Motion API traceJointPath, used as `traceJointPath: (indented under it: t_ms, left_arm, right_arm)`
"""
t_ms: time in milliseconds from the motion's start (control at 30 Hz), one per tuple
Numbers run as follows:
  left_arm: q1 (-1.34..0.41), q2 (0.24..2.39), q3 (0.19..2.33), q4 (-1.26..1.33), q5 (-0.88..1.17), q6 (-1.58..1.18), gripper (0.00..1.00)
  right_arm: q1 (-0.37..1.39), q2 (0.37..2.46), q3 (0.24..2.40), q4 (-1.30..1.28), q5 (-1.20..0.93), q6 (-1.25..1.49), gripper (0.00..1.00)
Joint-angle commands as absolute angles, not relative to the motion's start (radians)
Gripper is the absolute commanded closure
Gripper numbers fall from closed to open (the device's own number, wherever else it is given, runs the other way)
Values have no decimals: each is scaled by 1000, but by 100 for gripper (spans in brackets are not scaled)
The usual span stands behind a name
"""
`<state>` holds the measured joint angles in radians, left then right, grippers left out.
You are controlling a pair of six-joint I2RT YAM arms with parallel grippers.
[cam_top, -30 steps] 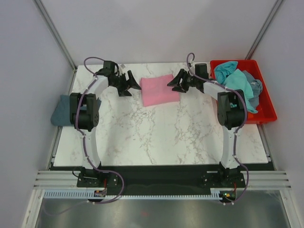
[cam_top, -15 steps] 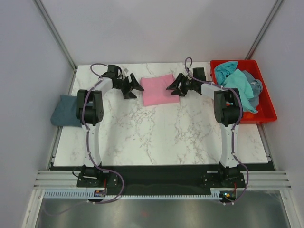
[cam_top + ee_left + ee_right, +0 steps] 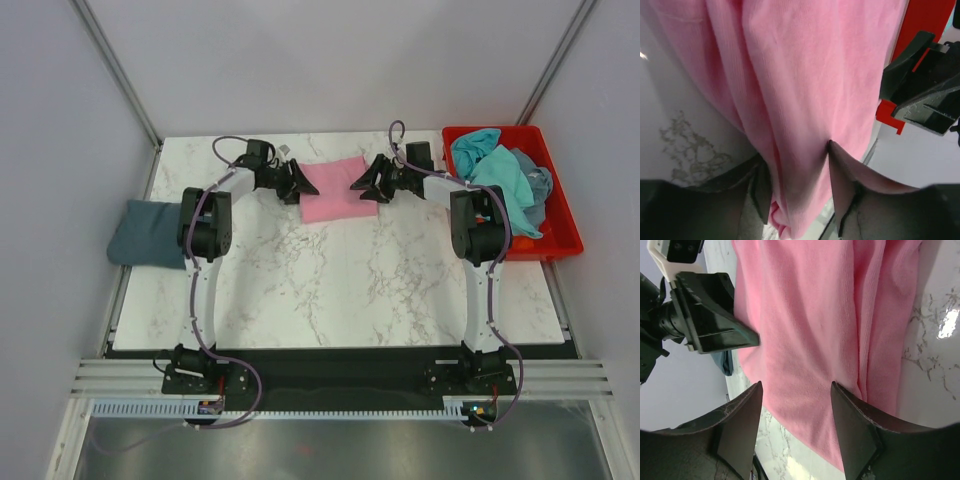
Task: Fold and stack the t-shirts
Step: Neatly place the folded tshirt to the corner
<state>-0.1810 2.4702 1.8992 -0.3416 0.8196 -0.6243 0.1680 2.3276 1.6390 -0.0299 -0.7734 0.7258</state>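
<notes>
A folded pink t-shirt [image 3: 335, 190] lies at the back middle of the table. My left gripper [image 3: 298, 183] is at its left edge. In the left wrist view the pink t-shirt [image 3: 805, 75] bunches between the two fingers [image 3: 840, 195], which press on it from both sides. My right gripper [image 3: 364, 184] is at the shirt's right edge, and in the right wrist view this gripper [image 3: 796, 395] stands open over the pink t-shirt [image 3: 810, 325]. A folded slate-blue t-shirt [image 3: 148, 233] lies at the table's left edge.
A red crate [image 3: 568, 228] at the back right holds a crumpled turquoise t-shirt [image 3: 478, 145] and a grey-blue one [image 3: 537, 185]. The marble table [image 3: 330, 290] runs toward the arm bases. Grey walls close in the left, right and back.
My left gripper has moved right to the pink shirt's left edge and its jaws have closed in on the cloth. My right gripper shifted slightly at first, then held still and open.
</notes>
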Motion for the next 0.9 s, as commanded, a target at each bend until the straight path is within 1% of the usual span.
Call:
traceJointPath:
  t_ms: [0, 67, 100, 167, 233, 367, 400, 433, 533, 567, 667, 733, 867]
  left_arm:
    - [-204, 2514, 1904, -347, 792, -650, 63]
    - [-202, 2501, 1907, -362, 773, -634, 81]
    - [-201, 2494, 1905, -385, 752, -629, 93]
    - [-199, 2473, 1904, -397, 744, -595, 98]
    - [-192, 2430, 1904, -439, 738, -557, 98]
    - [-178, 2326, 1918, -595, 692, -344, 98]
    - [-173, 2301, 1907, -618, 680, -310, 98]
    - [-164, 2249, 1885, -644, 655, -275, 98]
    - [-147, 2194, 1899, -808, 585, -115, 98]
    - [-141, 2184, 1899, -896, 566, -42, 98]
    - [-111, 2128, 1869, -1006, 512, 64, 98]
    - [-82, 2085, 1803, -1019, 465, 104, 98]
    - [-34, 1926, 1671, -1023, 368, 184, 98]
  right_arm:
    - [169, 2361, 1641, -49, -745, 692, 34]
    - [169, 2359, 1638, -49, -744, 692, 34]
    - [169, 2358, 1637, -49, -745, 693, 34]
    - [167, 2347, 1637, -46, -749, 690, 34]
    - [164, 2330, 1644, -46, -756, 680, 34]
    - [141, 2246, 1698, -46, -772, 638, 33]
    - [137, 2231, 1718, -49, -769, 615, 32]
    - [130, 2212, 1724, -58, -759, 600, 28]
    - [110, 2151, 1741, -104, -729, 519, 25]
    - [101, 2122, 1737, -118, -721, 500, 25]
    - [83, 2062, 1682, -144, -689, 456, 24]
    - [75, 2014, 1645, -144, -681, 450, 24]
    - [63, 1935, 1550, -147, -676, 425, 24]
